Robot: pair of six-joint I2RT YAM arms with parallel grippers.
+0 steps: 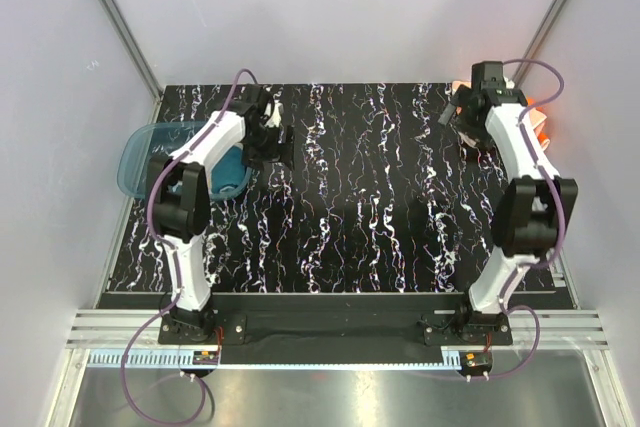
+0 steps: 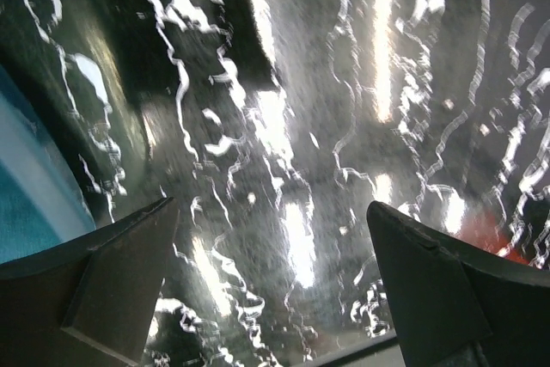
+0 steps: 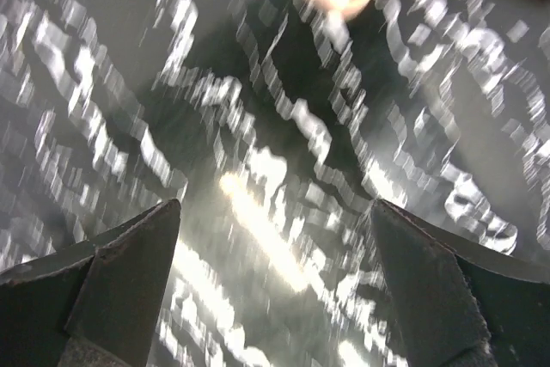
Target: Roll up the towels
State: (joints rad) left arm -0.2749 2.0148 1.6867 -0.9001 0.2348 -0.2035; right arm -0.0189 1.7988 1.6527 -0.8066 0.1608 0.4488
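Scene: a black, white-veined worktop (image 1: 380, 207) seen from above, with my two arms reaching from its near edge toward the far side.
Left claw (image 2: 271, 212): jaws spread as wide as they go, nothing between them. It hangs over bare worktop in the far-left part, just right of the blue plastic tray (image 1: 135, 162).
Right claw (image 3: 275, 208): also fully spread and empty. It hangs over the far-right corner, and the wrist view is blurred.
Teal towel (image 1: 235, 175): it seems to lie in the tray at the left edge. My left arm covers most of it, so I cannot tell whether it is flat, folded or bunched.
Orange towel (image 1: 540, 125): at the far-right edge of the worktop, just beyond my right claw and partly hidden by that arm. The pale peach blur at the top of the right wrist view is probably this towel.
Step in hand: I judge this to be the very start. Neither towel is held, none is spread on the open middle, and I see no roll.
Next move: I would bring one claw down on a towel's edge, pinch it, and carry it to the open middle so it can be laid flat.
What it calls for: a low pinch on thin cloth, the towel lifted clear of the tray wall on the left, and a straight edge to roll from.
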